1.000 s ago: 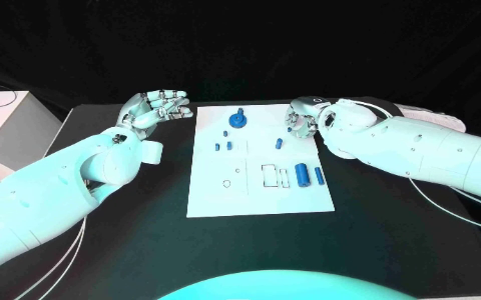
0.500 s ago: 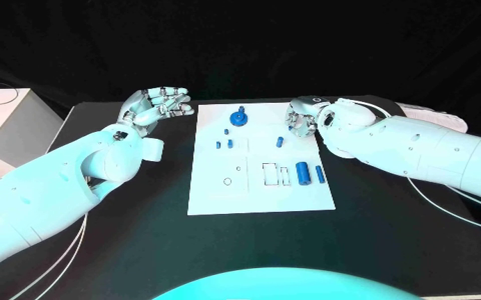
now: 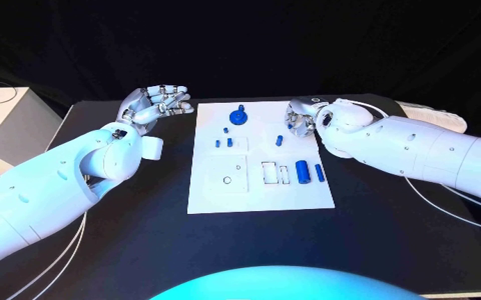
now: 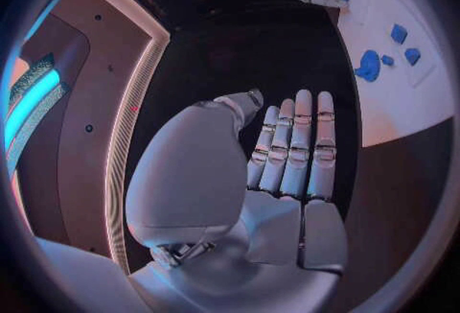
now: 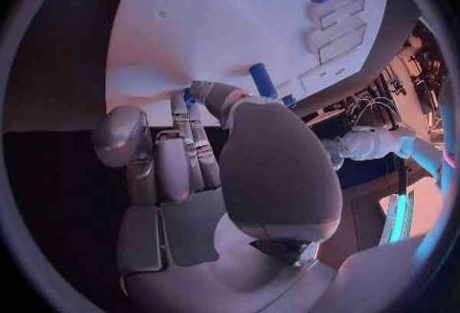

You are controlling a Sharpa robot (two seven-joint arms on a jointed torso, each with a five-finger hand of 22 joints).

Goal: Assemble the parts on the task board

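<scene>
Two hands stand at the far corners of the task board (image 3: pixel 261 196), one on each side, and neither holds a part.

Left side: the left hand (image 3: pixel 152 108) is raised over the black table (image 3: pixel 131 230), just off the board's far left corner. Its fingers are straight and lie pressed side by side, as the left wrist view shows, with nothing between them. It touches nothing.

Centre: the board lies flat in the middle of the table. At its far middle stands a round blue part (image 3: pixel 238 117). Small blue pegs (image 3: pixel 229 143) sit nearer, left of centre, and one small peg (image 3: pixel 279 141) right of centre. Two blue cylinders (image 3: pixel 303 172) lie at the near right, just beside empty rectangular slots (image 3: pixel 270 173).

Right side: the right hand (image 3: pixel 302 122) is low at the board's far right edge, fingers curled inward. Whether its tips touch the board cannot be told. No part is visibly pinched. The small peg right of centre lies near it, just to its left and slightly nearer; the cylinders lie well nearer along the same edge.

Judgement: the step in hand appears to be a reach for a part by the right hand. To do it well, the fingers should spread before descent, close squarely across the part, and lift it straight so neighbouring parts are not disturbed. The left hand should keep off the board.
</scene>
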